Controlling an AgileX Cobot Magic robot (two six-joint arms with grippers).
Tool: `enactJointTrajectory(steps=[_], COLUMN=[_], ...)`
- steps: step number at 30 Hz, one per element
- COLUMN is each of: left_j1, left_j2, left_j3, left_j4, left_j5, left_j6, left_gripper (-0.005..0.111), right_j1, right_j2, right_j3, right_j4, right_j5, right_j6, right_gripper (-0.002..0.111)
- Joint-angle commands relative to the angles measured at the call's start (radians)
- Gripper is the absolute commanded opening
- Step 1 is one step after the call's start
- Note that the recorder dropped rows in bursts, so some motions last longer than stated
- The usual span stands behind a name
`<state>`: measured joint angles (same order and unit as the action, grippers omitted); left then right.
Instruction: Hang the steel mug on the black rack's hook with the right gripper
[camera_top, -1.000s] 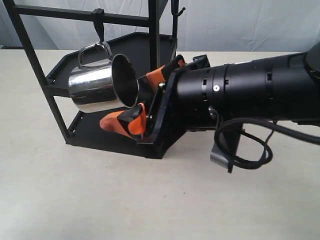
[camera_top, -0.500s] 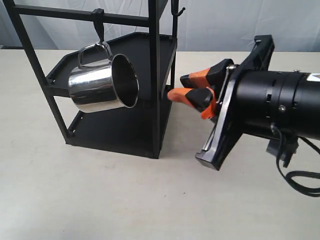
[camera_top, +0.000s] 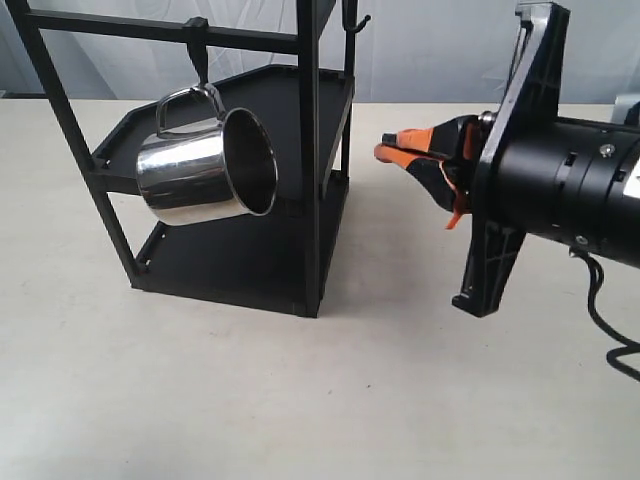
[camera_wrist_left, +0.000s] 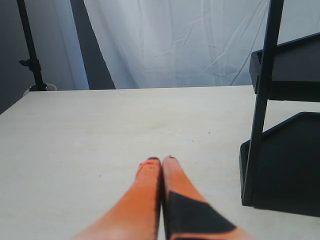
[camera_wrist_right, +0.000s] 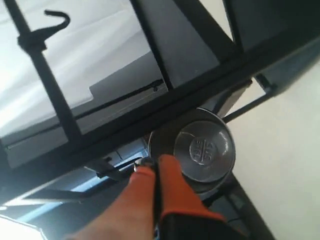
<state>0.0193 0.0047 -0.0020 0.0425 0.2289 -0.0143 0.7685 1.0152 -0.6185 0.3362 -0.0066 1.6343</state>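
The steel mug (camera_top: 200, 170) hangs tilted by its looped handle from the hook (camera_top: 201, 58), which is clamped on the black rack's (camera_top: 312, 150) crossbar, mouth facing right. My right gripper (camera_top: 388, 148) is shut and holds nothing, well to the right of the rack and apart from the mug. In the right wrist view its orange fingertips (camera_wrist_right: 165, 165) point at the mug (camera_wrist_right: 205, 147), whose stamped base shows. My left gripper (camera_wrist_left: 161, 160) is shut and empty over the bare table beside a rack post (camera_wrist_left: 262, 100).
A thinner curved hook (camera_top: 355, 20) sits on the rack's upper right post, also seen in the right wrist view as the curved hook (camera_wrist_right: 55, 20). The rack's two shelves (camera_top: 250, 255) stand on a pale table (camera_top: 300, 400). A white curtain hangs behind.
My right gripper has drawn back to the right, out of the rack and away from the mug, rolling and shutting its fingers. The mug stays hanging, unmoved.
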Motion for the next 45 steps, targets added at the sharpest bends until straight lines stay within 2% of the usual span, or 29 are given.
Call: enactJointTrajectory(steps=[1,4,8,13,18,23,26,28,30,32,33,35,39,40,41,42,43,45], left_j1=[-0.001,-0.001,-0.001,-0.001,-0.001,-0.001,-0.001,-0.001,-0.001,-0.001,-0.001,-0.001,-0.001,-0.001,-0.001,-0.001,-0.001,-0.001], left_j2=[-0.005,-0.005,-0.005,-0.005,-0.005,-0.005,-0.005,-0.005,-0.005,-0.005,-0.005,-0.005,-0.005,-0.005,-0.005,-0.005,-0.005,-0.005], left_j3=[0.002,0.002,0.002,0.002,0.002,0.002,0.002,0.002,0.002,0.002,0.002,0.002,0.002,0.002,0.002,0.002,0.002,0.002], left_j4=[0.002,0.002,0.002,0.002,0.002,0.002,0.002,0.002,0.002,0.002,0.002,0.002,0.002,0.002,0.002,0.002,0.002,0.002], left_j5=[0.002,0.002,0.002,0.002,0.002,0.002,0.002,0.002,0.002,0.002,0.002,0.002,0.002,0.002,0.002,0.002,0.002,0.002], left_j6=[-0.002,-0.002,-0.002,-0.002,-0.002,-0.002,-0.002,-0.002,-0.002,-0.002,-0.002,-0.002,-0.002,-0.002,-0.002,-0.002,-0.002,-0.002], left_gripper=[0.002,0.002,0.002,0.002,0.002,0.002,0.002,0.002,0.002,0.002,0.002,0.002,0.002,0.002,0.002,0.002,0.002,0.002], right_j1=[-0.001,-0.06,-0.167,-0.176,-0.199,-0.199,-0.199,-0.205,-0.296,-0.465,-0.594,-0.688,-0.697,-0.697,-0.697,-0.697,-0.697,-0.697], right_j2=[0.009,0.013,0.013,0.013,-0.006,-0.105,-0.171,-0.229,-0.3,-0.375,-0.424,-0.471,-0.484,-0.484,-0.491,-0.492,-0.497,-0.519], right_j3=[0.005,0.005,0.005,0.005,0.003,-0.023,-0.023,-0.023,0.002,0.055,0.1,0.138,0.189,0.198,0.212,0.222,0.252,0.311], right_j4=[-0.254,-0.441,-0.802,-0.835,-1.238,-1.508,-1.605,-1.613,-1.606,-1.585,-1.585,-1.587,-1.607,-1.531,-1.287,-1.129,-0.879,-0.697], right_j5=[-0.029,0.017,0.088,0.24,0.322,0.348,0.368,0.449,0.436,0.305,0.186,0.063,0.036,0.055,0.086,0.086,0.086,0.086], right_j6=[-0.012,-0.028,-0.131,-0.136,-0.139,-0.139,-0.141,-0.163,-0.167,-0.167,-0.167,-0.169,-0.2,-0.272,-0.526,-0.715,-1.064,-1.292], right_gripper=[-0.001,-0.001,-0.001,-0.001,-0.001,-0.001,-0.001,-0.001,-0.001,-0.001,-0.001,-0.001,-0.001,-0.001,-0.001,-0.001,-0.001,-0.001])
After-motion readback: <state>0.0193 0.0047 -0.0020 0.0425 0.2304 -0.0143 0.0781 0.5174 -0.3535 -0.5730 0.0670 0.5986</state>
